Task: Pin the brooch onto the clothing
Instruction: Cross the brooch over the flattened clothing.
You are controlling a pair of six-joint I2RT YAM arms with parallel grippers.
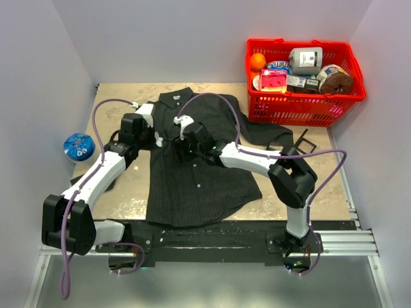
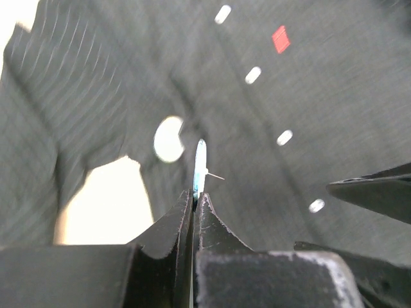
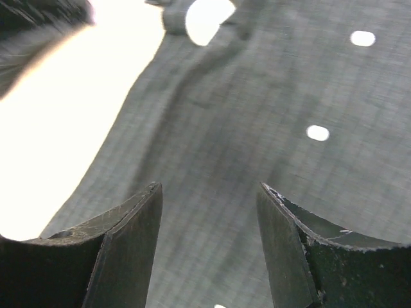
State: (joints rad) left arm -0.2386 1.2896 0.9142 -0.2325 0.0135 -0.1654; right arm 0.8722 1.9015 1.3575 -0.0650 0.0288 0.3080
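Left claw [image 2: 196,200] is clamped on the brooch [image 2: 200,160], held edge-on above the shirt [image 1: 199,179]. Right claw [image 3: 209,189] hangs just right of it, jaws apart. The shirt lies flat on the table [image 1: 128,192].

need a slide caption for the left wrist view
Left fingers pinch a thin pale brooch edge-on, pin sticking out, above the dark pinstriped shirt near its buttons and red tag.
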